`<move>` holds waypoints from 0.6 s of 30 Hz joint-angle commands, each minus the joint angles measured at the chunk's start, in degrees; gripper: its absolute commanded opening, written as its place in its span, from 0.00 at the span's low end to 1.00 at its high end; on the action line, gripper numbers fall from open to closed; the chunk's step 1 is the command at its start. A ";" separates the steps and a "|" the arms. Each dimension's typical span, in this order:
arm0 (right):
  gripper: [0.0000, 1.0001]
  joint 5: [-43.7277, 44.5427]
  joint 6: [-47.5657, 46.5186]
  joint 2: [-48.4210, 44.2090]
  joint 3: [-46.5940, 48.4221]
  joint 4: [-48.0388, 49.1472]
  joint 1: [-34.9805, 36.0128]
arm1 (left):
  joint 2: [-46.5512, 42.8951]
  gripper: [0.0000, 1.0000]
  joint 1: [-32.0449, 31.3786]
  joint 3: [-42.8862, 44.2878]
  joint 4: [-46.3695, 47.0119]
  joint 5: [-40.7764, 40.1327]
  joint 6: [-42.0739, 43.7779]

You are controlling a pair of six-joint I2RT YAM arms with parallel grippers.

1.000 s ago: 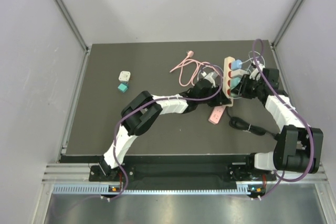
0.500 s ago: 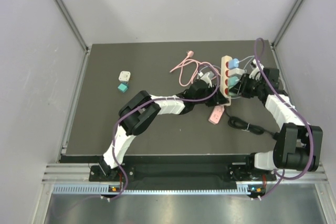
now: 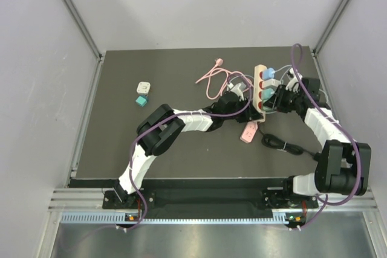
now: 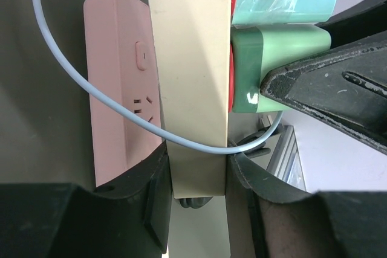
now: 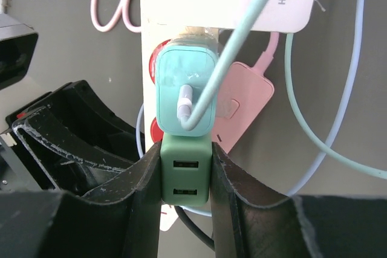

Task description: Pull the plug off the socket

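Observation:
The socket is a cream power strip [image 3: 259, 80] with red outlets, lying at the back right of the mat. My left gripper [image 4: 198, 179] is shut on the strip's near end [image 4: 196, 58], one finger on each long side. The plug is a green USB charger [image 5: 185, 170] sitting against a red outlet. My right gripper [image 5: 185, 179] is shut on the plug's two flanks. In the left wrist view the green plug [image 4: 266, 70] still touches the strip's red face. From above, the right gripper [image 3: 275, 98] meets the strip from the right.
A teal charger [image 5: 184, 92] with a pale cable sits in the outlet beside the green plug. A blue one [image 3: 270, 75] is further along. A pink power strip [image 4: 124, 89] lies under the cream one. Small white and teal cubes [image 3: 143, 93] rest at left. A black cord [image 3: 284, 146] trails right.
The strip and both grippers have shifted slightly to the left together. Both grips look the same.

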 commanded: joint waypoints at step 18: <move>0.00 -2.18 -8.04 -5.04 6.65 -2.25 4.29 | -1.81 0.00 0.18 0.55 -2.23 -3.98 4.99</move>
